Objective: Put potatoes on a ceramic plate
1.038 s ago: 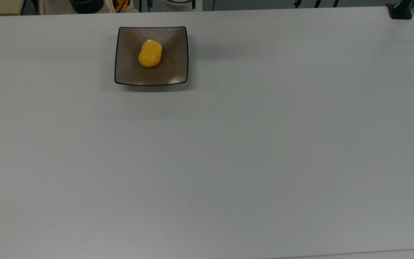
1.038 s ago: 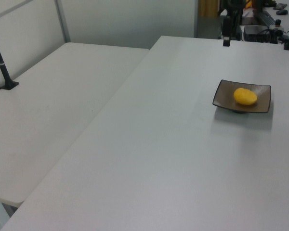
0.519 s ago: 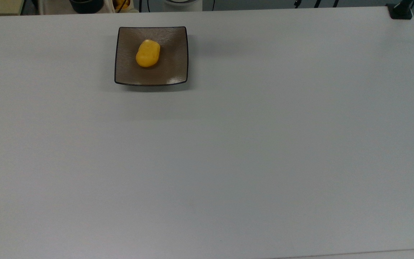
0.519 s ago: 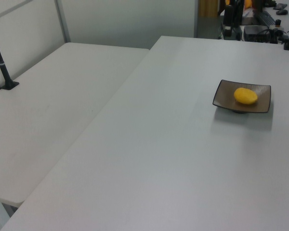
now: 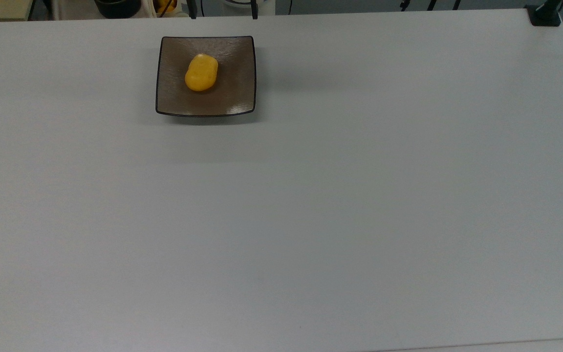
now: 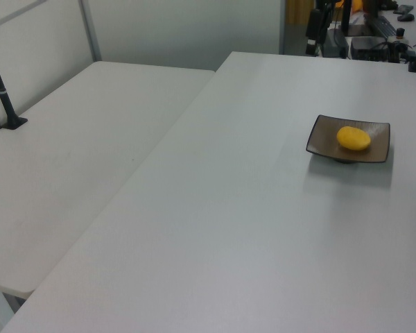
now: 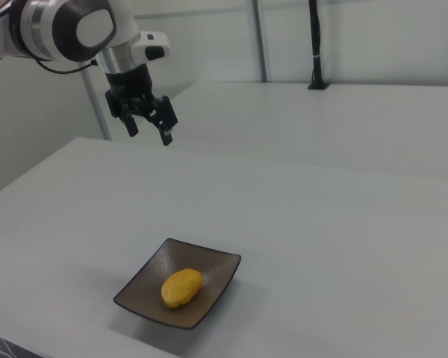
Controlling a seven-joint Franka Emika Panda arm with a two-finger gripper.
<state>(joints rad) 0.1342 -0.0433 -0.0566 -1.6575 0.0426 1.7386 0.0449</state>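
We see the potato point(image 5: 201, 73) lying on the plate point(image 5: 235, 93), a bit toward 11 o'clock of the plate's centre in the top view, long axis running roughly 12 to 6. The plate sits flat on the table point(image 5: 340, 205) at about 11 o'clock of the top view, close to the far edge. In the left view the plate point(image 6: 326, 135) is at 2 o'clock with the potato point(image 6: 353, 138) resting inside it, and a second table point(image 6: 76, 152) butts against ours on the left view's left. In the right view the plate point(image 7: 220, 272) is at 7 o'clock with one corner pointing at the camera, and the potato point(image 7: 181, 288) lies near its middle. The gripper point(image 7: 148, 127) hangs in the air at 11 o'clock of the right view, well apart from the plate and high above the table, fingers spread with nothing between them. We also see a black post point(image 7: 314, 45) standing on the far table at 1 o'clock of the right view, and a black clamp point(image 5: 544, 13) at the table corner at 1 o'clock of the top view.
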